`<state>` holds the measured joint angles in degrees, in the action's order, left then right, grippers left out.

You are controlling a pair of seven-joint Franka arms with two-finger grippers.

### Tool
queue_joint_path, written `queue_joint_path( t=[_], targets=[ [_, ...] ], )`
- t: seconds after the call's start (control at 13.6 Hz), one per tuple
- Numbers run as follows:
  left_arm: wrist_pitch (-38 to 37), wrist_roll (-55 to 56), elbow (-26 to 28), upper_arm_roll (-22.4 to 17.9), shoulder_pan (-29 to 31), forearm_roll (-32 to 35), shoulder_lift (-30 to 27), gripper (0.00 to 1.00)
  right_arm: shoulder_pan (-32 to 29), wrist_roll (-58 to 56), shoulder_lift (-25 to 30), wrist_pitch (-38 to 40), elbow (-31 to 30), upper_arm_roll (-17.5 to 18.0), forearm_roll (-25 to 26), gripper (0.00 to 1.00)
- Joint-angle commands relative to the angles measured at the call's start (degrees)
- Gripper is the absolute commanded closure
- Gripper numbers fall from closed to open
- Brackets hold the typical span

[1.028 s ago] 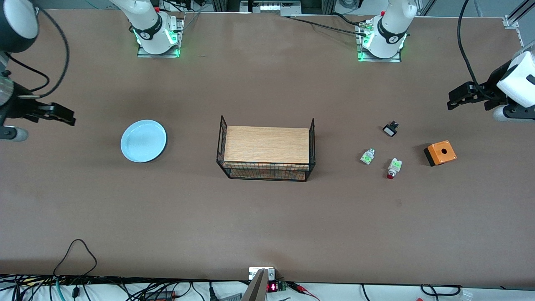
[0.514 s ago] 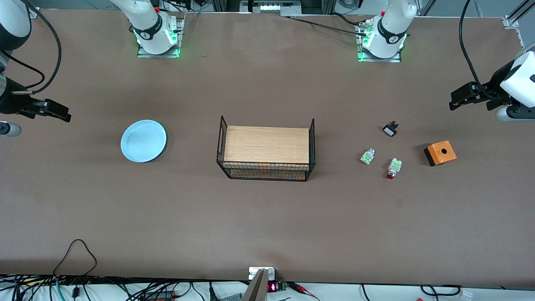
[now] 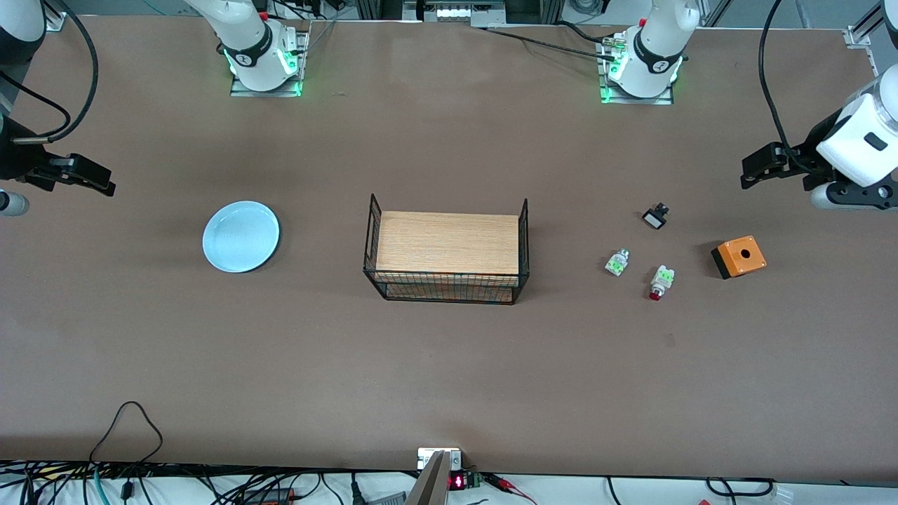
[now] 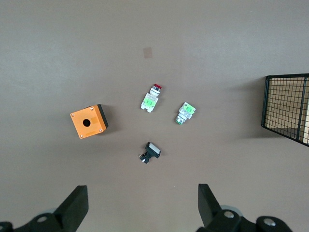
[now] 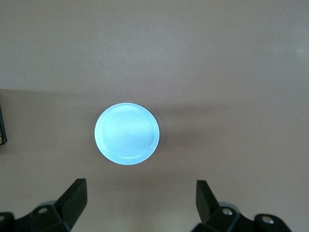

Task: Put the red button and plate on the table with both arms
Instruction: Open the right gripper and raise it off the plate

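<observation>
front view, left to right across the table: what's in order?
Right gripper → plate → wire basket → white-and-green part → red button → orange box → left gripper. The black part sits level with the red button, so unranked.

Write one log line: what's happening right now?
left hand: open, empty | right hand: open, empty | red button: on table | plate: on table
</observation>
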<state>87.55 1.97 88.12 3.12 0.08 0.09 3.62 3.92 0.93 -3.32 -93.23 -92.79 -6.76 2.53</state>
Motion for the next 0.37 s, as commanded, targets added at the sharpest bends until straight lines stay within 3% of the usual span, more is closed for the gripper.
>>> queue_joint_path(
  t=[0.0,0.29],
  targets=[
    [-1.1,-0.3,-2.1,-0.1,-0.1,1.2,0.6,0.00,-0.1,-0.8,0.9,0.5,0.4,0.2,-0.8,0.00],
    [-1.1,-0.4,-2.2,0.0,-0.1,1.2,0.2,0.00,-0.1,-0.8,0.8,0.5,0.4,0.2,-0.8,0.00]
  ],
)
